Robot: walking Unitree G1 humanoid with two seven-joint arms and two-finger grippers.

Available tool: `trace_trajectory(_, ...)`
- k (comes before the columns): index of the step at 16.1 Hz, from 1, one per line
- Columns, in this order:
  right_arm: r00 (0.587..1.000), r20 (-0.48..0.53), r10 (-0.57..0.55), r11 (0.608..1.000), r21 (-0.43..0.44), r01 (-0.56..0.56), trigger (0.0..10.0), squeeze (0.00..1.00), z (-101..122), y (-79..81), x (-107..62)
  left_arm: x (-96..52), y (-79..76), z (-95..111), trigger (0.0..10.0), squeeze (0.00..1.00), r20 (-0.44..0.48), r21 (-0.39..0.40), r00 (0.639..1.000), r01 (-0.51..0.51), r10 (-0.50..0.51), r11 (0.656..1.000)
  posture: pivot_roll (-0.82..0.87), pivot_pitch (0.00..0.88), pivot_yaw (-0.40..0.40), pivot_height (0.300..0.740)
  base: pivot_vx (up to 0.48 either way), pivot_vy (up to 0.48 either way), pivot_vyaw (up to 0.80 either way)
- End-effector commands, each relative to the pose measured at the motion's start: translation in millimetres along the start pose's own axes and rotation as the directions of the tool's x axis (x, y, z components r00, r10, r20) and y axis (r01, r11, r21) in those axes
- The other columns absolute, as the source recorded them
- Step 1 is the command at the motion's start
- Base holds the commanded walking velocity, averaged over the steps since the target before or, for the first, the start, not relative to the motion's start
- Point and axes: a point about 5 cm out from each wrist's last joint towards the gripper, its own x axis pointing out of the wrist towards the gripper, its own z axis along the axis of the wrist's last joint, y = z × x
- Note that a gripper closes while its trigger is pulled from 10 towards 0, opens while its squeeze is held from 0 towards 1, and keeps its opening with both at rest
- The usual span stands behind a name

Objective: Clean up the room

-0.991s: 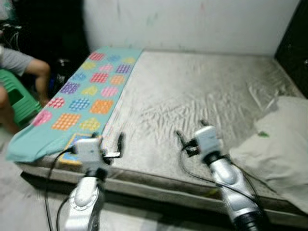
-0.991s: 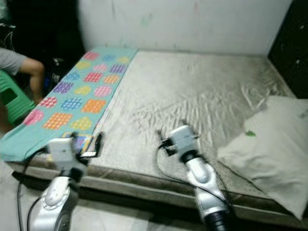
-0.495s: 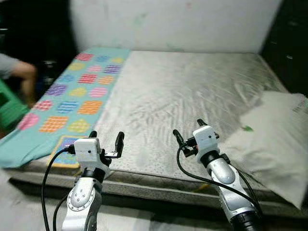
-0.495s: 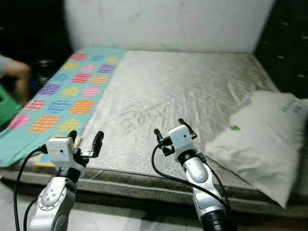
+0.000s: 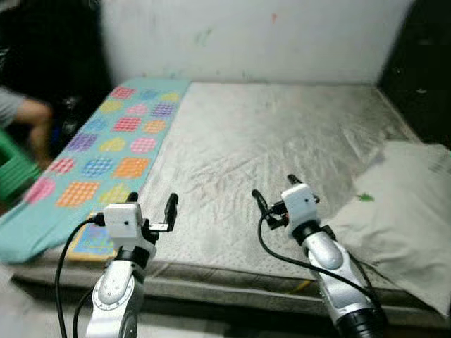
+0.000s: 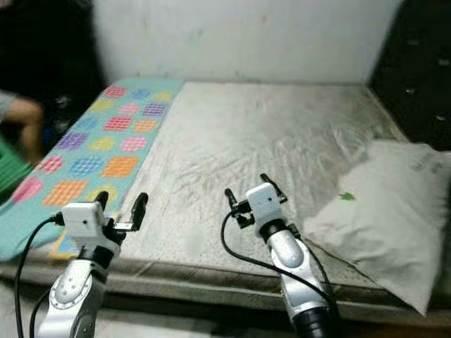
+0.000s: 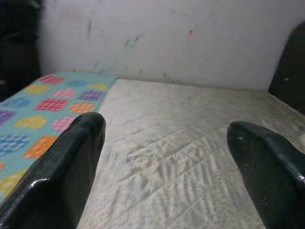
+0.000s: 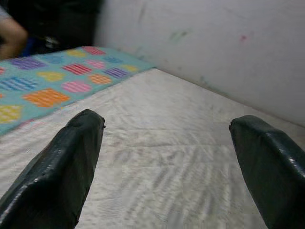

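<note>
A wide bed with a crumpled grey sheet lies before me. Along its left side runs a teal blanket with coloured patches. A white pillow rests at the bed's right edge. My left gripper hovers open over the near left edge of the bed, holding nothing. Over the near middle, my right gripper is also open and empty. In the left wrist view the left gripper's fingers spread wide above the sheet. The right wrist view has the right gripper's fingers apart over the sheet.
A person's leg and a green stool are at the far left beside the bed. A white wall stands behind the bed, with dark furniture at the right. A flat blue, orange-edged item lies at the bed's near left corner.
The whole picture has shifted, so the camera has moved; the person now sits closer to the left border. Both grippers stay open over the bed's near edge.
</note>
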Motion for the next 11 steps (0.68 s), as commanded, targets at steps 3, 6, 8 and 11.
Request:
trace_trajectory(3, 1.0, 0.004, -0.018, 1.0, 0.003, 0.018, 10.0, 0.0, -0.4, -3.4, -0.7, 4.0, -0.5, 3.2, 10.0, 0.0, 0.012, 0.007, 1.0, 0.015, -0.015, 1.0, -0.16, 0.0, 0.049, 0.74, 0.285, 0.0, -0.8)
trace_trajectory(6, 1.0, 0.004, -0.023, 1.0, 0.0, 0.023, 10.0, 0.0, -0.8, -4.8, -1.6, 5.4, -0.5, 2.5, 10.0, 0.0, 0.007, -0.002, 1.0, 0.01, -0.01, 1.0, -0.16, 0.0, 0.052, 0.74, 0.174, 0.0, -0.43)
trace_trajectory(8, 1.0, 0.001, -0.028, 1.0, -0.006, 0.028, 10.0, 0.0, -1.8, -7.2, -2.8, 6.1, -1.6, 1.6, 10.0, 0.0, 0.003, -0.01, 1.0, 0.011, -0.011, 1.0, -0.16, 0.0, 0.051, 0.74, 0.0, 0.0, 0.0)
trace_trajectory(11, 1.0, 0.004, -0.029, 0.999, -0.04, 0.029, 10.0, 0.0, -0.5, -10.8, -2.3, 11.1, -0.2, 1.3, 10.0, 0.0, 0.01, 0.012, 1.0, 0.007, -0.007, 1.0, -0.17, 0.0, 0.028, 0.74, 0.0, 0.0, 0.0)
